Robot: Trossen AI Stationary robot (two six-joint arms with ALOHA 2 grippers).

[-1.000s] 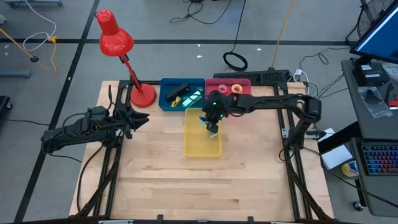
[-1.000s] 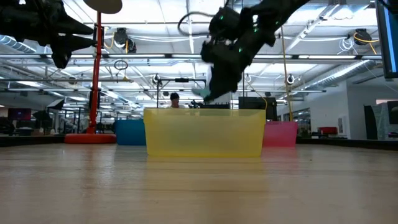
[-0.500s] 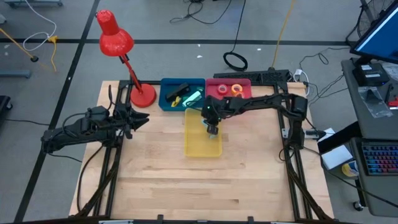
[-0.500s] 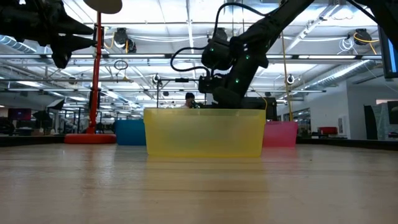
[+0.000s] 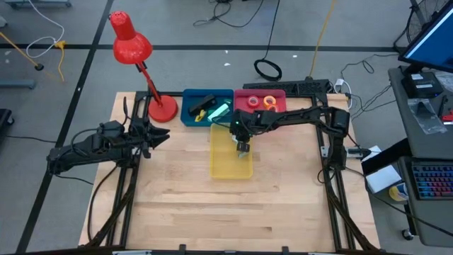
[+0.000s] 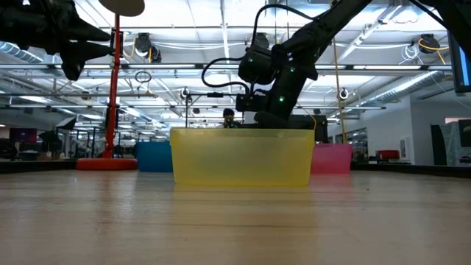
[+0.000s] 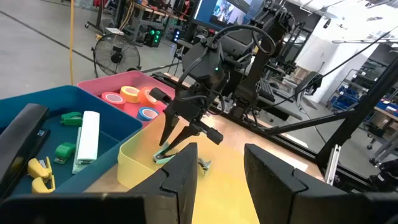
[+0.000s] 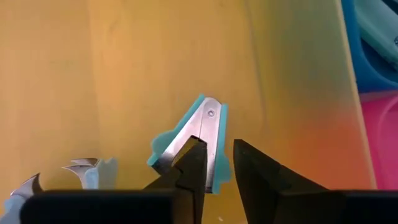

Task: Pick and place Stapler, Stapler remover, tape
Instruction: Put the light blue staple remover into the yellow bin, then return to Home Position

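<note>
Teal plastic, steel-clawed staple remover (image 8: pixel 198 144) on glossy yellow bin (image 8: pixel 124 74).

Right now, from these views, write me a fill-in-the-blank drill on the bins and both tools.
The right tool reaches down into the ____ translucent plastic bin, with a teal staple remover at its tips.
The small ring-shaped tape rolls lie in the ____ bin.
The left tool, near the base of the red desk lamp, has its jaws ____.
Missing words: yellow; pink; open.

Translucent yellow plastic bin (image 6: pixel 243 157); matt wood table (image 5: pixel 177 191).
</note>
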